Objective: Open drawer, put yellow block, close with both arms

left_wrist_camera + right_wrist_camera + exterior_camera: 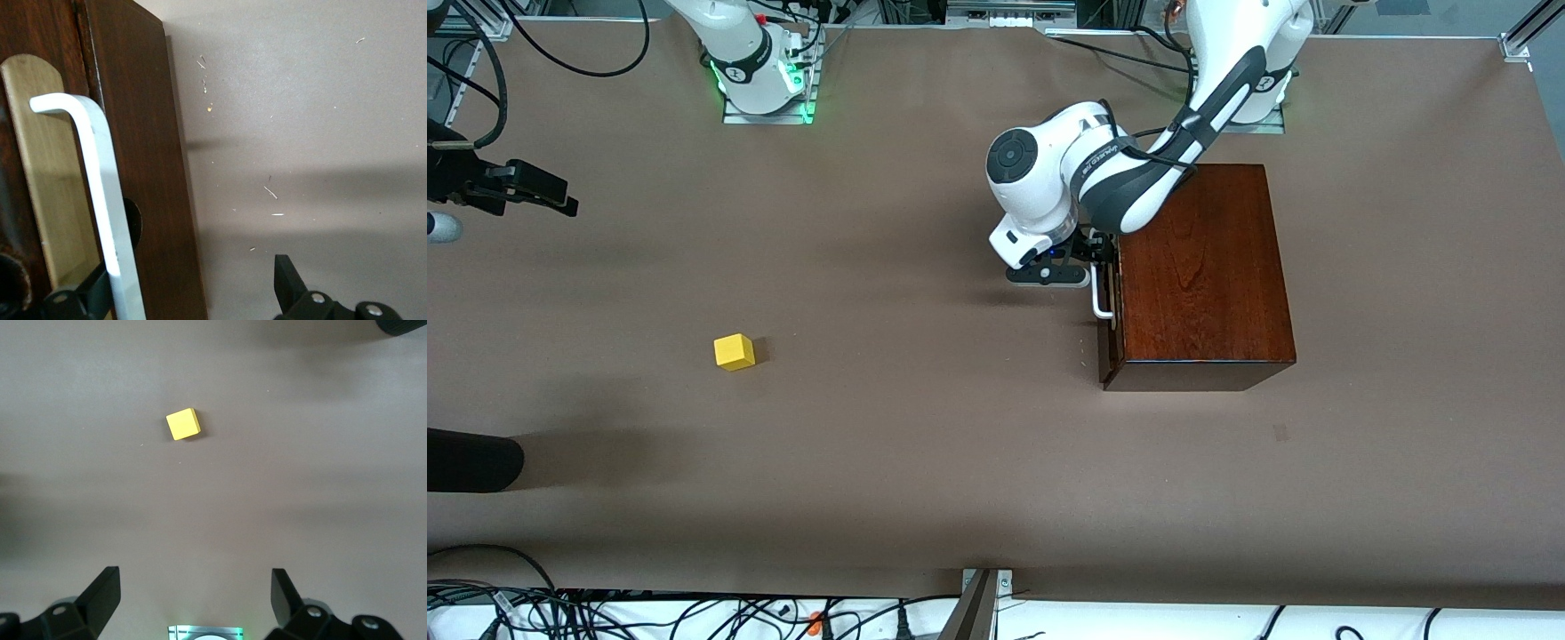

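Your left gripper [1098,267] sits spread at the drawer [1110,311] front, fingers [90,293] straddling the white handle [100,200]; drawer shut in its box [1200,276]. Your right gripper [193,597] waits spread high over bare table [925,427]; the block [735,352] lies well apart toward the right arm's end.
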Motion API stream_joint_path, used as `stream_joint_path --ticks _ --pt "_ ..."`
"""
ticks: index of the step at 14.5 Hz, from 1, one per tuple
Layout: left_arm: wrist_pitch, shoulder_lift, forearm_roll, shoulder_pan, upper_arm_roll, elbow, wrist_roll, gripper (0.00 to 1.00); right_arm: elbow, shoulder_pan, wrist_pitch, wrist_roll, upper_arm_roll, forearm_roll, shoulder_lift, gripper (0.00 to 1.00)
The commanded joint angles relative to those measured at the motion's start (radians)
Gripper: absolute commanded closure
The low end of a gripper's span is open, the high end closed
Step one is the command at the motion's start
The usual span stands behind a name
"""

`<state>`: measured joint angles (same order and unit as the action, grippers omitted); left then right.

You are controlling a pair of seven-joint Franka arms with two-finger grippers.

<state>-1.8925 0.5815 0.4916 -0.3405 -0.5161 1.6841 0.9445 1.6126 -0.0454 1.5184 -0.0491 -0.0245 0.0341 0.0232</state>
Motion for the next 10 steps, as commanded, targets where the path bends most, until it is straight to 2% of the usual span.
stream_joint_path --ticks 1,3,10 --pt "-0.022 0.017 0.035 -0.005 -0.009 -0.009 0.039 0.0 -0.006 -0.011 -0.017 0.006 0.009 0.0 -0.006 0.0" --pt "-0.031 0.024 0.035 -0.006 -0.009 -0.015 0.039 0.0 -0.006 -0.011 -0.017 0.006 0.009 0.0 -0.006 0.0" --pt "-0.028 0.11 0.013 -0.106 -0.012 -0.161 0.073 0.0 -0.006 -0.011 -0.015 0.006 0.009 0.0 -0.006 0.0"
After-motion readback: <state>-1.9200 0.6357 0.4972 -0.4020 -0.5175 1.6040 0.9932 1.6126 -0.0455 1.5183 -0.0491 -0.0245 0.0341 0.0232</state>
